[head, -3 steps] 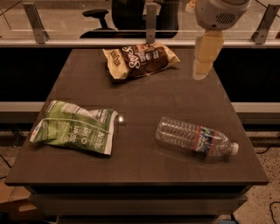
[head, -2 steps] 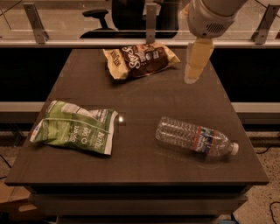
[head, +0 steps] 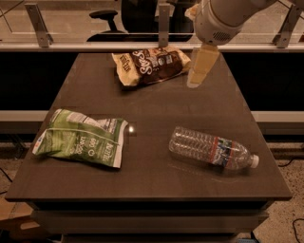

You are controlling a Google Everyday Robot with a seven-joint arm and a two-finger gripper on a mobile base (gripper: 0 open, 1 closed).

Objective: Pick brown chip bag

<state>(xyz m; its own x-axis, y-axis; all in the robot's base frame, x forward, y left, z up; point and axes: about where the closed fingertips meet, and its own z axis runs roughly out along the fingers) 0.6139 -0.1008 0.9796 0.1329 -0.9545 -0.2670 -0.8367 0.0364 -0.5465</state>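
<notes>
We see the glossy dark-brown chip bag with tan ends (head: pixel 151 65) lying near the far edge of the dark square table (head: pixel 142 180), with the pale gripper (head: pixel 197 73) hanging just right of it, its white arm (head: pixel 219 19) cut off at the top; how wide it stands we cannot tell.

At the top right of the view is the robot's white rounded arm (head: pixel 237 12), which ends in a thick round wrist housing (head: pixel 216 26). Below this housing the pale tan two-finger gripper (head: pixel 199 69) hangs downward, slanted a little to the left, with its tip pointing down.
</notes>
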